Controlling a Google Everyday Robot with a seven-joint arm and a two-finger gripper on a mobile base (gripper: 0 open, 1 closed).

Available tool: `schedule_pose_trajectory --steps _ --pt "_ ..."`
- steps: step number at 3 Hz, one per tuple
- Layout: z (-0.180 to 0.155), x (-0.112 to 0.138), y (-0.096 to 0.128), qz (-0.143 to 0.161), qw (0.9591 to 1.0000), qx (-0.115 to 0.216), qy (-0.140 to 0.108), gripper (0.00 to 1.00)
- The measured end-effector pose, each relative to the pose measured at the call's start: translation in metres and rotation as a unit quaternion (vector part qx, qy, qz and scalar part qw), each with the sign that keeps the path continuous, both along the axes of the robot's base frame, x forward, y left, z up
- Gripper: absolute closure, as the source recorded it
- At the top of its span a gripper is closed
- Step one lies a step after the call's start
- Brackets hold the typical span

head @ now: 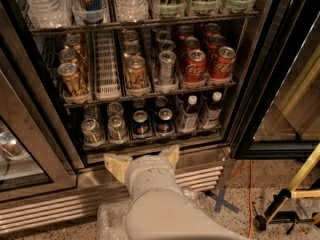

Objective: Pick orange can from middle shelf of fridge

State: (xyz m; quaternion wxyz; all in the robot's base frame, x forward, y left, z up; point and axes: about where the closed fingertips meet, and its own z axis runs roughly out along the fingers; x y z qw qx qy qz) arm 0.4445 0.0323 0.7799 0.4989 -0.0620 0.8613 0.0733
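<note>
The gripper [145, 162], released and low at the fridge [50, 211] grille, should rise to the middle shelf [107, 98] and straddle the front orange can [135, 73] squarely, clear of the grey can [166, 67].

light: warm, a bit dim | shiny spots: can tops [196, 55] on the middle shelf [150, 96] | dark: deep back of the fridge [50, 211] | glare: pale yellow shine on the right glass door [292, 99] | edges: door frames [260, 84] look tilted | gripper [141, 155]: low, middle, by the fridge bottom, fingers apart, softly lit
</note>
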Motion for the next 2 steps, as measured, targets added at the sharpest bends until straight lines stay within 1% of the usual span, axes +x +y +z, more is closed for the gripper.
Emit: schedule_pose_trajectory --steps 1,2 --pt "0.001 0.002 0.001 -0.004 1.0000 0.001 0.001 0.00" --pt "-0.003 0.024 -0.002 -0.016 0.9999 -0.004 0.004 0.00"
